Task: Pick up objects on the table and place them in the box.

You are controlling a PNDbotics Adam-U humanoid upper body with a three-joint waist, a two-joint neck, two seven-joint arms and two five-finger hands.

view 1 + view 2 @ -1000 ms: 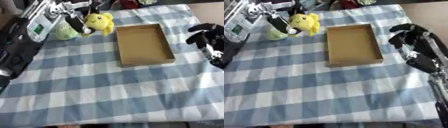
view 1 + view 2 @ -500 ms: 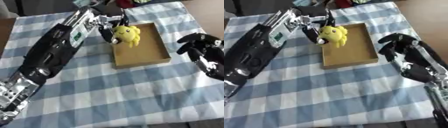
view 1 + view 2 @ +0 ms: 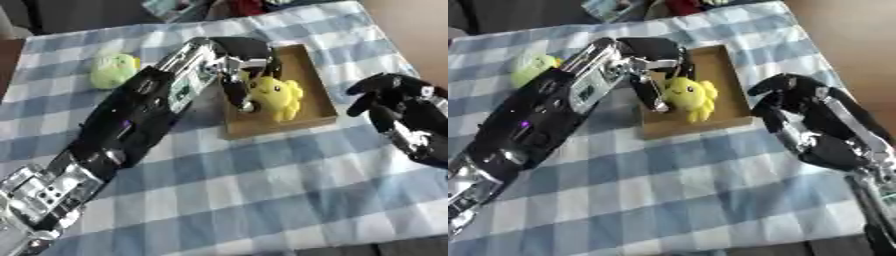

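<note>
A yellow plush toy [image 3: 276, 96] was seen inside the cardboard box [image 3: 318, 91], its long axis running roughly across the box, head toward the left hand and feet toward the right wall, its face turned up and to the left. The left hand [image 3: 238, 67] was reached across the blue checked tablecloth [image 3: 219, 185], its fingers curled against the toy's left side. A green plush [image 3: 114, 70] was left on the cloth well to the left of the box. The right hand [image 3: 798, 117] was held beside the box's right wall with fingers curled on nothing; more of its forearm was shown in the right eye view.
</note>
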